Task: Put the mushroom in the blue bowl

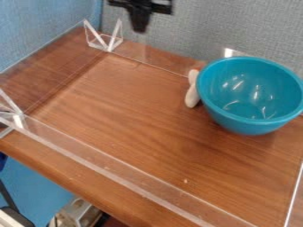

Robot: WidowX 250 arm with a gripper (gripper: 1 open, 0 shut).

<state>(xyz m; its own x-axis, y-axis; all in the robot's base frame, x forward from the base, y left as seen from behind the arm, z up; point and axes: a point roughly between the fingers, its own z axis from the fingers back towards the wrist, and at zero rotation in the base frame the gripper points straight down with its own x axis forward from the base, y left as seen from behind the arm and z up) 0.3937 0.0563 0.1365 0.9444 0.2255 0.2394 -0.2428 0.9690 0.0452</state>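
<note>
Mushroom's out of the bowl, gripper's up high with nothing in it

On the wooden table [130, 115], the blue bowl [250, 94] sits at the right with the little cream mushroom [190, 90] propped against its left outer wall. Further back, at the top edge, the black gripper [140, 25] hangs pinched together, well apart from both.

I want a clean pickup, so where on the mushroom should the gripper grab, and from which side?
Grip the mushroom at its upper, far end, coming from above and the left. It stands on end against the blue bowl rim, so its right side looks blocked.
</note>
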